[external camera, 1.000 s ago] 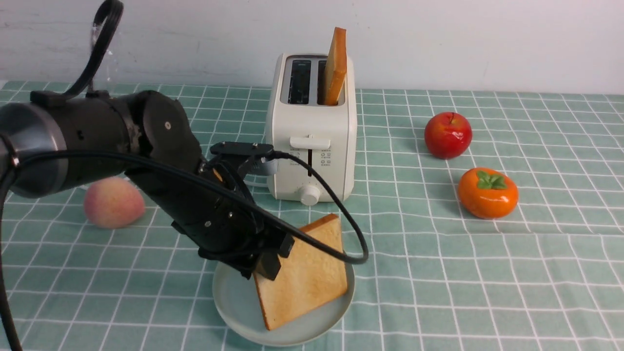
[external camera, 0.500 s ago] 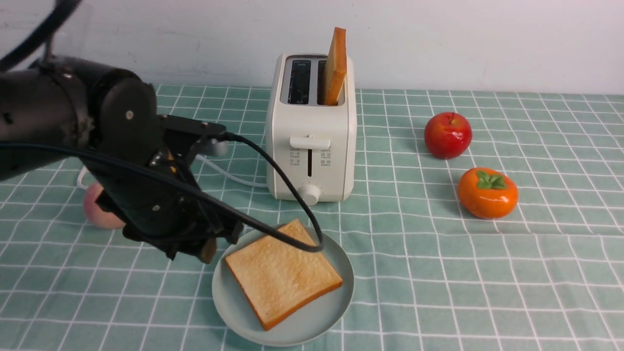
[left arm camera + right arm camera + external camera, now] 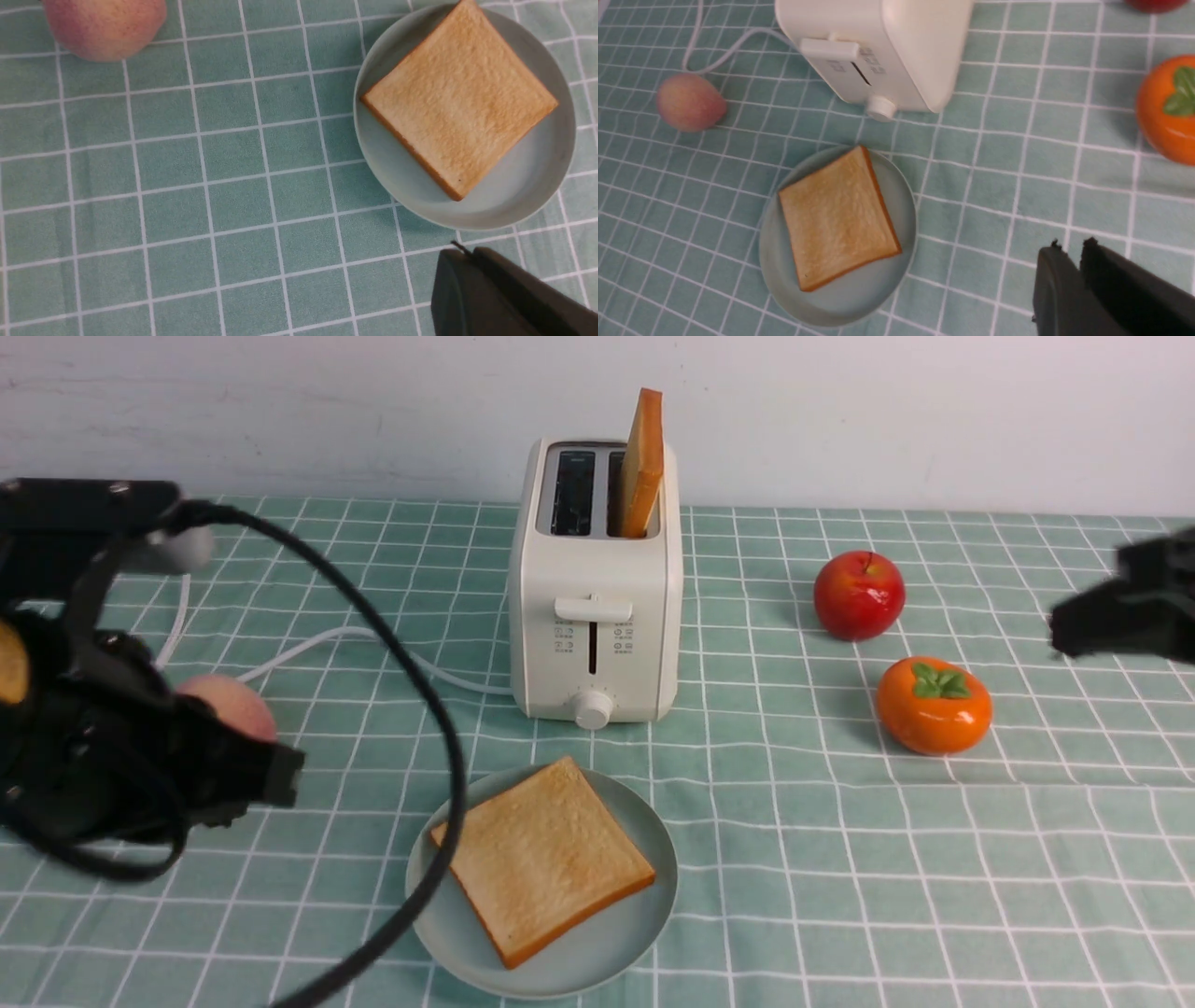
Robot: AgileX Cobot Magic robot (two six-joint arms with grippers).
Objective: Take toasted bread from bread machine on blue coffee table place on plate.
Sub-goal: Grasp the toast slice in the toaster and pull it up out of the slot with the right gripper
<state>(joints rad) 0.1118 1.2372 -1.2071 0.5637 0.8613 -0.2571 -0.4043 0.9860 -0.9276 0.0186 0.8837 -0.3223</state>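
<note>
Noting one toast slice [image 3: 543,859] lying flat on the plate [image 3: 429,910], near the middle of the coffee table's [image 3: 794,859] front edge. Noting the second slice [image 3: 644,457] standing upright in the toaster's [image 3: 597,588] right-hand slot, toward the rear edge, with the upper part showing. Judging the task as half done, between deliveries.

Recording the left gripper [image 3: 462,254] hovering toward the left edge, apart from the plate, fingers pressed together and carrying nothing. Recording the right gripper [image 3: 1069,247] hanging by the right edge, fingers closed up save a thin slit, likewise empty.

Expecting the next move to call for spreading the fingers, descending over the protruding crust, pinching both faces and lifting straight up clear of the slot.

Flagging limits:
- both grippers blurring and cropping in the front view;
- lower part of the slotted slice hiding inside the toaster;
- peach [image 3: 238,705] partly hiding behind the left arm;
- button icons proving too small for reading.
</note>
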